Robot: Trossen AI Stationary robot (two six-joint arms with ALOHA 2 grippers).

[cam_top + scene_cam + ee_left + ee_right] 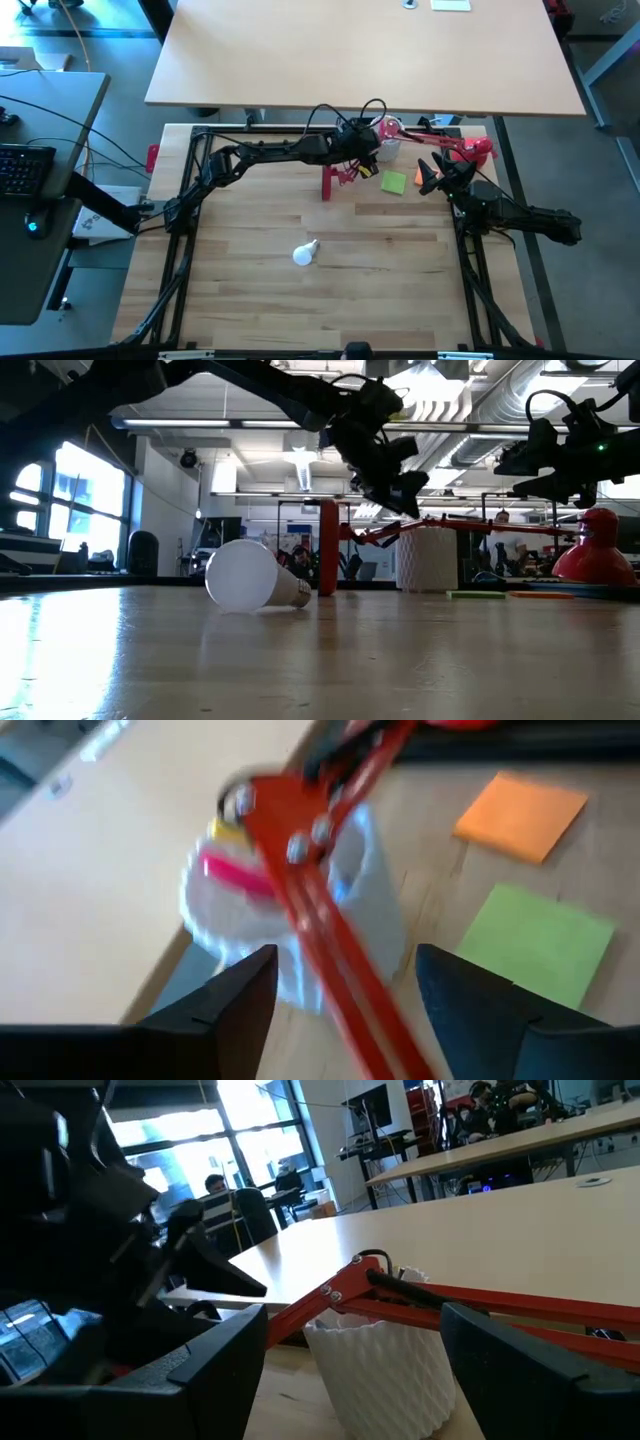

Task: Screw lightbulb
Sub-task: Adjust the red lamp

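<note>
You're barely started: the small white lightbulb with its silvery screw base [305, 253] lies untouched near mid-table, while your left gripper [362, 152] straddles the red lamp arm [330, 930], fingers apart, and right gripper [432, 178] hovers empty.

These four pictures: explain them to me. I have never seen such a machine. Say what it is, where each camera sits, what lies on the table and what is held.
It is a robot with two dark arms at a wooden table. One picture looks straight down, one looks level across the tabletop, and two come from cameras on the arms' wrists.

The lightbulb lies on its side near the table's middle, untouched. At the far edge stand a red lamp with its jointed red arm, a white perforated cup, and green and orange sticky notes.

The left hand is open around the lamp's red arm beside the cup. The right hand is open and empty, near the lamp's shade.
</note>
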